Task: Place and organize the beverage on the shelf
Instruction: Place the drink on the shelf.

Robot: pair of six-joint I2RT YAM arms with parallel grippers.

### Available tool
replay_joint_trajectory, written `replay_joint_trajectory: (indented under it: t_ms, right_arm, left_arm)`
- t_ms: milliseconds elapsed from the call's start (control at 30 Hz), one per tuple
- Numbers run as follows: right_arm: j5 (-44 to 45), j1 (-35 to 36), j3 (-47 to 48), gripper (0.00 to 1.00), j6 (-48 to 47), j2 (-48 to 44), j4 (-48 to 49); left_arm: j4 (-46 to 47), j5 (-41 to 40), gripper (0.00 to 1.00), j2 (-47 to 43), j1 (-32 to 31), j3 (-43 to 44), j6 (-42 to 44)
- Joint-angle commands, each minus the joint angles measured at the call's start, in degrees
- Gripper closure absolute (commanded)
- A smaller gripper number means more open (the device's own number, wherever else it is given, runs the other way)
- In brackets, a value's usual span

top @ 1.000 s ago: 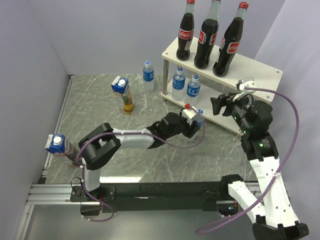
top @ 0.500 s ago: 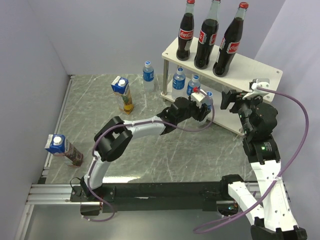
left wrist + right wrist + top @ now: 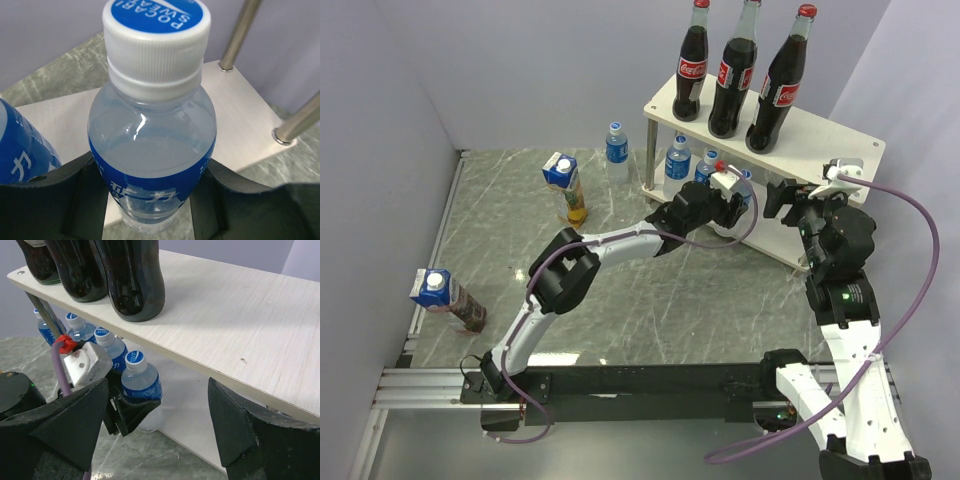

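Left wrist view: the left gripper (image 3: 150, 195) is clamped on a Pocari Sweat water bottle (image 3: 152, 140), upright at centre frame over the lower tier of the shelf (image 3: 245, 120). I cannot tell whether its base touches the board. A second water bottle (image 3: 20, 150) stands just beside it at lower left, and a sideways nudge would likely topple it. Letting go before the base sits flat could tip the held one.

Right wrist view: the right gripper (image 3: 155, 425) gapes wide at the bottom of the frame, holding nothing. The held bottle's cap sits close under the upper board (image 3: 225, 315), so a lift could strike it.

Top external view:
- **Cola:** three cola bottles (image 3: 735, 75) stand on the upper board, upper right.
- **Water:** there are four bottles. One is held, two are under the shelf, and a lone water bottle (image 3: 616, 145) stands on the table (image 3: 620, 290) left of it.
- **Juice:** there are two juice cartons (image 3: 565, 185), one at upper centre-left and one standing at the left edge.
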Motion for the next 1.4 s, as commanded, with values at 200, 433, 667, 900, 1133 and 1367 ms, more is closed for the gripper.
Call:
replay_joint_trajectory:
  t_ms: [200,433,667,900,1133,1367]
  right_arm:
    - [-1.4,-0.8,-0.3,0.14,0.8,-0.4,2.7]
    - [-1.7,-0.9,-0.5,0.15,0.9,-0.4,2.8]
    - [-1.7,-1.0,-0.7,0.15,0.9,-0.4,2.8]
    - [-1.7,-1.2,-1.0,0.15,0.7,-0.6,3.1]
    - [-3.1,-1.5,-1.2,0.15,0.7,-0.6,3.3]
    - [-4.2,-2.0,-1.4,0.15,0.8,-0.9,3.2]
  left_arm:
    - [9.5,-1.7,1.00,2.4,1.2,11.1,-1.0]
    - [8.3,-1.8,1.00,5.5,1.4,15.6,-0.3]
    - [8.8,-1.8,0.81,4.5,1.4,13.2,-0.7]
    - [8.8,-1.8,0.45,2.1,1.4,10.5,-0.7]
    - [8.7,-1.8,0.29,-0.4,0.7,8.6,-0.4]
    - [9.9,-1.8,0.21,-3.8,-0.4,4.8,1.2]
